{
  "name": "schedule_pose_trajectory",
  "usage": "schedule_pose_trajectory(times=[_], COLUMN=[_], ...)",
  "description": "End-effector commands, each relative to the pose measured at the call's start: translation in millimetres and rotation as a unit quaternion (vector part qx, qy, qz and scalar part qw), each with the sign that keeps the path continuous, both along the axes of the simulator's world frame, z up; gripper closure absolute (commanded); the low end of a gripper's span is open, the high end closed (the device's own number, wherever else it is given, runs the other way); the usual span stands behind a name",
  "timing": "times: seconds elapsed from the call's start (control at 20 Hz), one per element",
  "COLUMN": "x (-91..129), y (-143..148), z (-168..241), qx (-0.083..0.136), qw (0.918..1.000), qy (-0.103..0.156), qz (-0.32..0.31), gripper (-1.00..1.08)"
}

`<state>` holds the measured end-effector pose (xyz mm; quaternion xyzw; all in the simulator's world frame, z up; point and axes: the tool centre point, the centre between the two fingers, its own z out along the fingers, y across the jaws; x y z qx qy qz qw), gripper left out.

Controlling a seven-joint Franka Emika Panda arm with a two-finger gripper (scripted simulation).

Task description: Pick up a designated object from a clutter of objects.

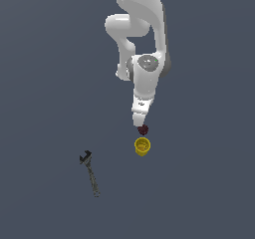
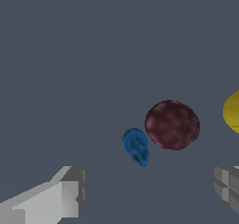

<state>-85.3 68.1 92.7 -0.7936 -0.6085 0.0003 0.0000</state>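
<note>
A Franka arm hangs over a dark grey bench (image 1: 45, 59) with its hand (image 2: 149, 190) spread wide and empty, the two fingers (image 2: 65, 192) standing well apart in the wrist view and touching nothing. The target, a tiny bright blue lumpy piece (image 2: 136, 146), lies on the bench within the span of those fingers and clear of both; in the exterior view the arm's own body hides it. The main hazard is its neighbour: a dark red bumpy ball (image 2: 172, 124) sits just beside the blue piece, so close that the pictures cannot settle whether the two touch. A closing stroke set slightly off could catch the ball instead, or nudge it so that it rolls and knocks the small piece out of reach. Because the blue item is so small and irregular, a descent stopped too high would likely let the fingers shut on air, while an uneven squeeze might squirt it sideways. A yellow cup (image 1: 142, 146) stands near the ball on its far side from the blue piece, close enough that a finger swung wide could tip it. A dark grey adjustable wrench (image 1: 89, 172) lies well apart toward the exterior view's left and looks to pose no trouble.
</note>
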Motion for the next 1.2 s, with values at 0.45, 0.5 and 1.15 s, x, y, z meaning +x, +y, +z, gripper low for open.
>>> schedule_pose_trajectory(times=[0.45, 0.5, 1.15], x=[-1, -1, -1], y=[0, 0, 0], z=[-34, -37, -49], qx=[0.000, 0.000, 0.000], qw=[1.0000, 1.0000, 1.0000], qy=[0.000, 0.000, 0.000], qz=[0.002, 0.002, 0.003], gripper=[-0.92, -0.92, 1.08])
